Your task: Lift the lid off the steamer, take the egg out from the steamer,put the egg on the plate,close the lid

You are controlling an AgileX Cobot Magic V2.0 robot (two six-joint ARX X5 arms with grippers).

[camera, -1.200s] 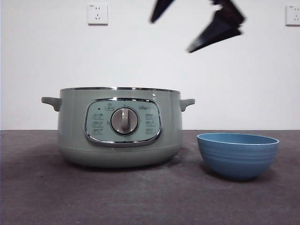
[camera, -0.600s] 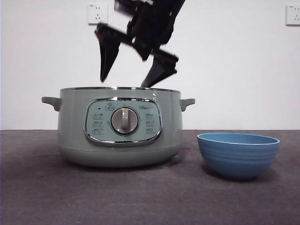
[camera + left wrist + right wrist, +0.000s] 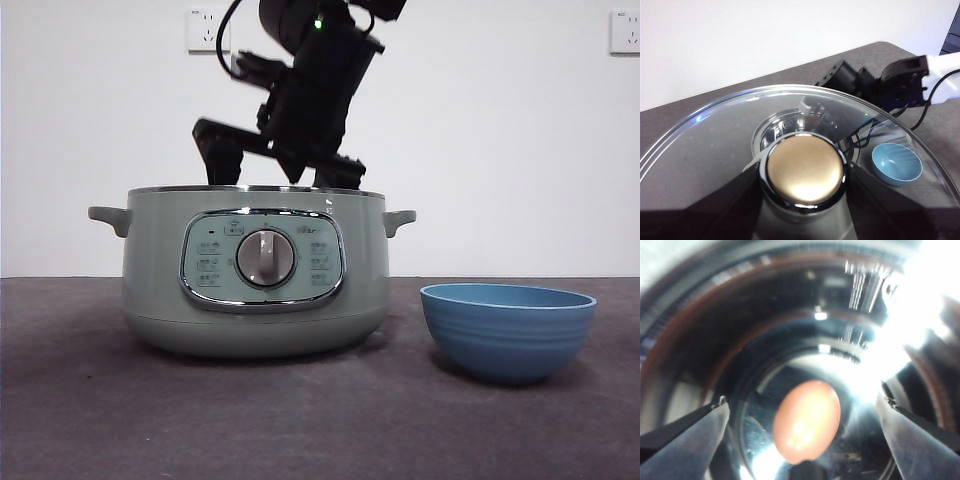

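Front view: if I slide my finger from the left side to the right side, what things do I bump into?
Wall socket → steamer, with the right gripper dipping into its open top → blue plate → second wall socket.

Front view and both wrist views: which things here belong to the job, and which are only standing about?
Belong to the job:
- steamer, with the egg inside
- lid, held by its knob in the left claw
- right claw, open over the egg
- plate, beside the steamer

Only standing about:
- wall sockets
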